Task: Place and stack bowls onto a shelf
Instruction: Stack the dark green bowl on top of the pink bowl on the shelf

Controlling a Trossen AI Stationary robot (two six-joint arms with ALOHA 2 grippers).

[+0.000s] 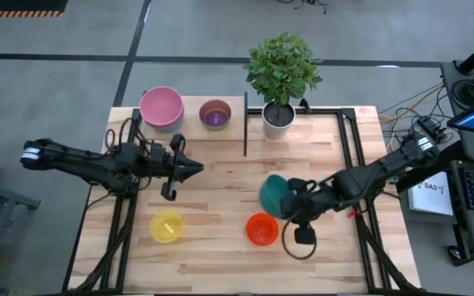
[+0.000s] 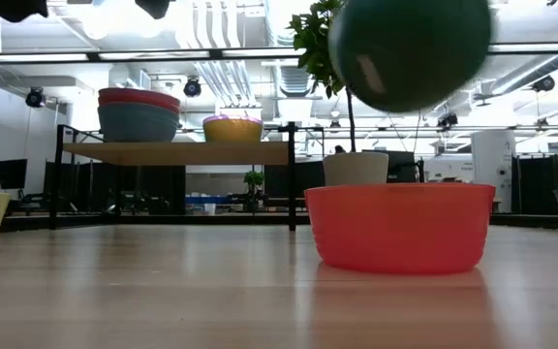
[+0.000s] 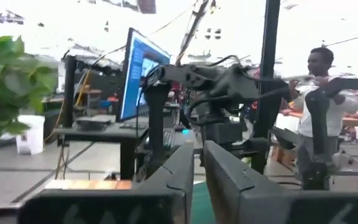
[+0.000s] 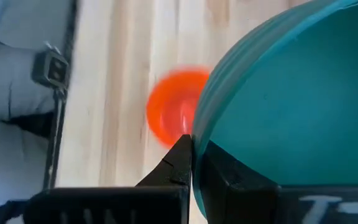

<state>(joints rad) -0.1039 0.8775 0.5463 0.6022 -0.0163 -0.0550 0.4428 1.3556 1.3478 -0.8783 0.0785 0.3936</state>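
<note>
My right gripper [image 1: 290, 200] is shut on a teal bowl [image 1: 273, 195] and holds it in the air above the orange bowl [image 1: 262, 228], which rests on its base on the table. In the low view the teal bowl [image 2: 410, 53] hangs tilted over the orange bowl [image 2: 400, 228]. A yellow bowl [image 1: 167, 226] sits near the table's front left. The shelf [image 1: 192, 125] carries a stack topped by a pink bowl [image 1: 161, 107] and a purple bowl [image 1: 215, 113]. My left gripper [image 1: 194, 168] hovers shut over the table's middle left, touching nothing. My right gripper pinches the teal bowl's rim [image 4: 199, 134] between its two fingers, one finger [image 4: 178, 158] outside the wall and the other on the inner side. It comes at the bowl from the table's right. The bowl is lifted clear and tipped on its side.
A white plant pot [image 1: 278, 119] with a leafy plant stands just right of the shelf's black upright divider [image 1: 245, 123]. Black frame rails run along the table's left and right sides. Bare wood lies between the yellow and orange bowls.
</note>
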